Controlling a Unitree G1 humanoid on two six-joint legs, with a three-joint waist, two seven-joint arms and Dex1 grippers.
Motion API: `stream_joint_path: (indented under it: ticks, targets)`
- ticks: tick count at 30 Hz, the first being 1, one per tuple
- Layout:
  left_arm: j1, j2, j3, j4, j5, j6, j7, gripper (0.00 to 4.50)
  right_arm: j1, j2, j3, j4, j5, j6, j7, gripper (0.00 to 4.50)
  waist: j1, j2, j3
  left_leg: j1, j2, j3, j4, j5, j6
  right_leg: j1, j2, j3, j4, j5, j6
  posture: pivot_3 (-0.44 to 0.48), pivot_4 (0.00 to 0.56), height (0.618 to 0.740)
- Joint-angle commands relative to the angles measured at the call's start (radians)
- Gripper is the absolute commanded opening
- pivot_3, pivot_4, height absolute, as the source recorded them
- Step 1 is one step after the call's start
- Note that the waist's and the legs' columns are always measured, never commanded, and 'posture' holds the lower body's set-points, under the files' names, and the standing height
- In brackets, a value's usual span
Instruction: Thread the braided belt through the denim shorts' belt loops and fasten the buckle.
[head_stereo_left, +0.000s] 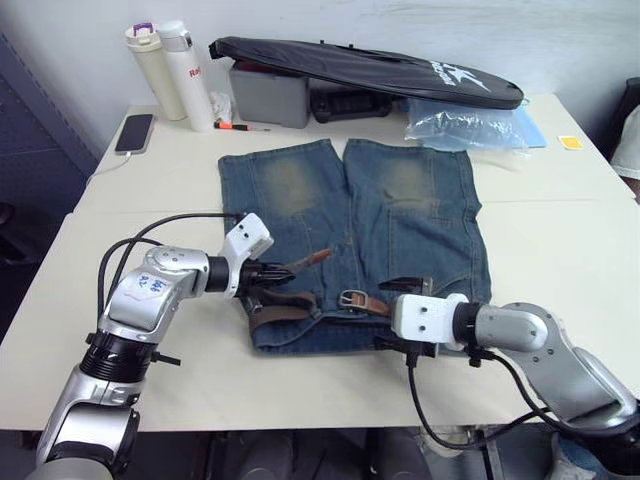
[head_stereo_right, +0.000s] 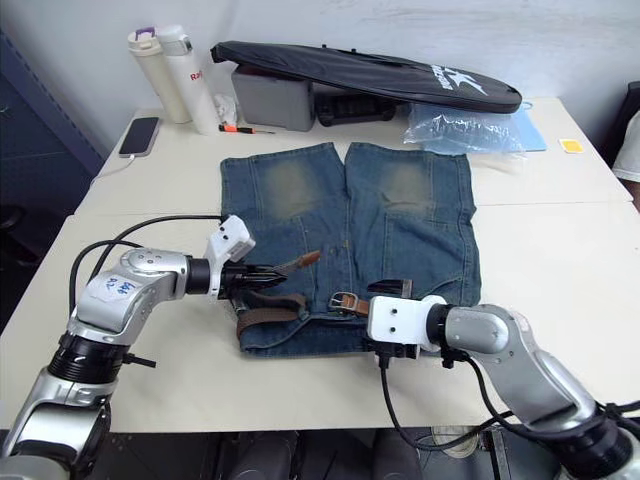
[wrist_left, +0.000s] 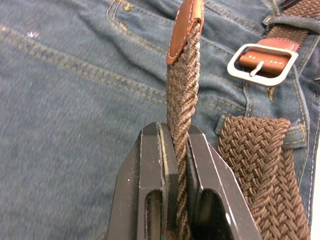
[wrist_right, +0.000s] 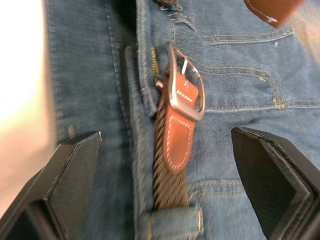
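Braided belt along the waistband of denim shorts on the table, tip end clamped in the left gripper reaching inward, right gripper spread wide over the buckle, forearm angled in from the right.

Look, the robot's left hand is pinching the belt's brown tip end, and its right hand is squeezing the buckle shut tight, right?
Not quite. The right hand is open, its fingers apart on either side of the buckle, as the right wrist view shows. The left hand does pinch the braided belt.
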Motion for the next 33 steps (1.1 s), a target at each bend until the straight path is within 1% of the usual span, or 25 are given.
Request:
stream_joint_path:
  ticks: [1, 5, 8, 12, 13, 14, 15, 16, 20, 23, 27, 30, 33]
  targets:
    - [-0.031, 0.02, 0.008, 0.009, 0.007, -0.029, -0.018, 0.0, -0.02, 0.028, 0.026, 0.028, -0.078, -0.029, -0.036, 4.41, 0.0, 0.0, 0.0, 0.0, 0.0, 0.0, 0.0, 0.0, 0.0, 0.0, 0.0, 0.0, 0.0, 0.0, 0.0, 0.0, 0.15, 0.74]
    - [-0.04, 0.034, 0.009, 0.026, 0.012, -0.043, -0.026, 0.0, -0.018, 0.049, 0.009, 0.05, -0.109, 0.001, -0.05, 4.41, -0.001, 0.0, 0.0, 0.0, 0.0, 0.0, 0.0, 0.0, 0.0, 0.0, 0.0, 0.0, 0.0, 0.0, 0.0, 0.0, 0.15, 0.74]
    - [-0.039, 0.037, 0.009, 0.03, 0.012, -0.049, -0.027, 0.0, -0.02, 0.07, -0.034, 0.042, -0.08, 0.037, -0.054, 3.67, 0.0, 0.0, 0.0, 0.001, 0.001, 0.0, 0.0, 0.0, -0.001, 0.0, 0.001, 0.001, 0.001, 0.0, 0.0, 0.0, 0.15, 0.74]
    - [-0.038, 0.031, 0.005, 0.032, 0.014, -0.053, -0.023, 0.0, -0.022, 0.128, -0.092, 0.017, -0.001, 0.126, -0.054, 1.73, 0.0, 0.0, 0.0, 0.0, 0.001, 0.0, 0.0, 0.0, -0.001, 0.0, 0.001, 0.001, 0.001, 0.0, -0.001, 0.0, 0.15, 0.74]
    - [-0.038, 0.027, 0.004, 0.031, 0.014, -0.053, -0.02, 0.0, -0.021, 0.144, -0.11, 0.006, 0.022, 0.152, -0.053, 1.14, 0.0, 0.0, 0.0, 0.0, 0.001, 0.0, 0.0, 0.001, -0.001, 0.0, 0.001, 0.001, 0.001, 0.0, -0.001, 0.0, 0.15, 0.74]
    - [-0.038, 0.024, 0.004, 0.03, 0.013, -0.052, -0.019, 0.0, -0.019, 0.151, -0.121, -0.005, 0.038, 0.17, -0.048, 0.83, 0.0, 0.0, 0.0, 0.0, 0.001, 0.0, 0.0, 0.001, -0.001, 0.0, 0.001, 0.001, 0.002, 0.0, -0.001, 0.0, 0.15, 0.74]
    - [-0.037, 0.023, 0.003, 0.03, 0.013, -0.052, -0.019, 0.0, -0.018, 0.152, -0.13, -0.016, 0.052, 0.184, -0.039, 0.25, 0.0, 0.0, 0.0, 0.0, 0.001, 0.0, 0.0, 0.001, -0.001, 0.0, 0.001, 0.001, 0.002, 0.0, -0.001, 0.0, 0.15, 0.74]
    - [-0.038, 0.022, 0.003, 0.032, 0.013, -0.053, -0.019, 0.0, -0.017, 0.149, -0.136, -0.025, 0.064, 0.199, -0.031, 0.06, 0.0, 0.0, 0.0, 0.0, 0.001, 0.0, 0.0, 0.001, -0.001, 0.0, 0.001, 0.001, 0.002, 0.0, -0.001, 0.0, 0.15, 0.74]
    - [-0.039, 0.02, 0.001, 0.04, 0.015, -0.059, -0.018, 0.0, -0.008, 0.104, -0.148, -0.049, 0.118, 0.219, 0.026, 0.06, 0.0, 0.0, 0.0, 0.0, 0.001, 0.0, 0.0, 0.001, -0.001, 0.0, 0.001, 0.001, 0.001, 0.0, -0.001, 0.0, 0.15, 0.74]
    - [-0.041, 0.018, -0.003, 0.046, 0.018, -0.066, -0.017, 0.0, -0.017, 0.07, -0.126, -0.027, 0.091, 0.182, 0.027, 0.06, 0.0, 0.0, 0.0, 0.0, 0.001, 0.0, 0.0, 0.0, -0.001, 0.0, 0.001, 0.001, 0.001, 0.0, -0.001, 0.0, 0.15, 0.74]
    - [-0.047, 0.01, -0.01, 0.049, 0.021, -0.07, -0.017, 0.0, -0.025, 0.068, -0.099, -0.001, 0.075, 0.171, 0.017, 0.06, 0.0, 0.0, 0.0, 0.0, 0.001, 0.0, 0.0, 0.0, -0.001, -0.001, 0.001, 0.001, 0.001, 0.0, -0.001, 0.0, 0.15, 0.74]
    - [-0.044, -0.002, -0.016, 0.03, 0.007, -0.054, -0.022, 0.0, -0.035, 0.112, -0.104, 0.002, 0.091, 0.209, -0.018, 0.06, 0.0, 0.0, 0.0, 0.0, 0.001, 0.001, 0.0, 0.001, -0.001, -0.001, 0.001, 0.001, 0.001, 0.0, -0.001, 0.0, 0.15, 0.74]
    - [-0.041, -0.028, -0.019, 0.003, -0.016, -0.021, -0.016, 0.0, -0.051, 0.21, -0.168, 0.028, 0.109, 0.274, -0.121, 0.06, 0.0, 0.0, 0.0, 0.0, 0.001, 0.0, 0.0, 0.001, -0.001, -0.001, 0.001, 0.001, 0.002, 0.0, -0.001, 0.0, 0.15, 0.74]
